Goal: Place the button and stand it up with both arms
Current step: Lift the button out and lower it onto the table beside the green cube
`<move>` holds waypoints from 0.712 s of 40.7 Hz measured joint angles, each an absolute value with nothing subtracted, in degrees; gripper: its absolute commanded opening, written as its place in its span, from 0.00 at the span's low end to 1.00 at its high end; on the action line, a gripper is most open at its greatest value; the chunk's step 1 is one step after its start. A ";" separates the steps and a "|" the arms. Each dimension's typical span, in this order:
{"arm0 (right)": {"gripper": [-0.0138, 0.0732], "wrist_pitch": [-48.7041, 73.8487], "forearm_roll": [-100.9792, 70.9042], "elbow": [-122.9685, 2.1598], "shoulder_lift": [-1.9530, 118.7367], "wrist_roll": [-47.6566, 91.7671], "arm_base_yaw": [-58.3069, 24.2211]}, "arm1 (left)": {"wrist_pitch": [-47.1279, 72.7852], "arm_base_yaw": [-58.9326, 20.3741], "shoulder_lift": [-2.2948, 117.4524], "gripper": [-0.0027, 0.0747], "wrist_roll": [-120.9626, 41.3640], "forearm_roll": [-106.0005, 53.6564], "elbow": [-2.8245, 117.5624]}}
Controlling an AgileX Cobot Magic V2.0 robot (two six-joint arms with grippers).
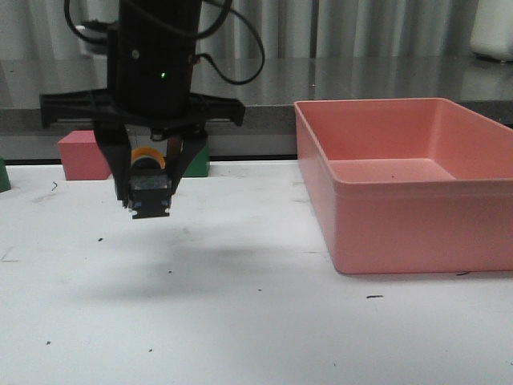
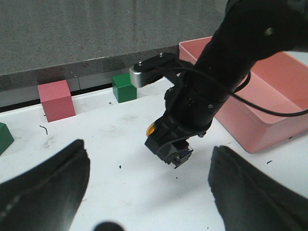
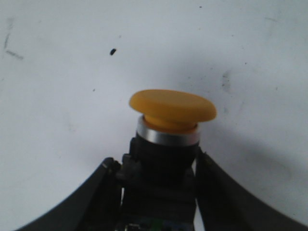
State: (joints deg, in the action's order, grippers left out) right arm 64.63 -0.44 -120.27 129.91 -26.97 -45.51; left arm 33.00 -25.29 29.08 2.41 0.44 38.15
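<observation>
Front view: right gripper (image 1: 150, 200) hanging above table (image 1: 240, 321), clenching button (image 1: 149, 189) by black base, cap pointing far.

Left wrist view: left gripper (image 2: 147, 185) gaping, holding nothing, waiting well away from button (image 2: 169, 144).

Right wrist view: button (image 3: 168, 139) axis running along fingers (image 3: 96, 192), lying flat.

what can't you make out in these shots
- Button: its base is partly hidden between the right gripper fingers in every view.
- Left gripper: blurred, cut off by the left wrist view's edge.
- Green cube: mostly hidden behind the right gripper in the front view.
</observation>
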 measured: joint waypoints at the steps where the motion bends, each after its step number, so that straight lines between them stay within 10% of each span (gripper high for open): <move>1: 0.40 64.75 0.00 -120.93 130.69 -28.01 -45.51 | 33.00 -25.29 29.08 0.70 2.41 0.44 38.15; 17: 0.41 63.44 0.30 -124.58 138.16 -39.00 -45.51 | 33.00 -25.29 29.08 0.70 2.41 0.44 38.15; 29: 0.71 63.55 0.00 -124.58 138.31 -40.37 -45.51 | 33.00 -25.29 29.08 0.70 2.41 0.44 38.15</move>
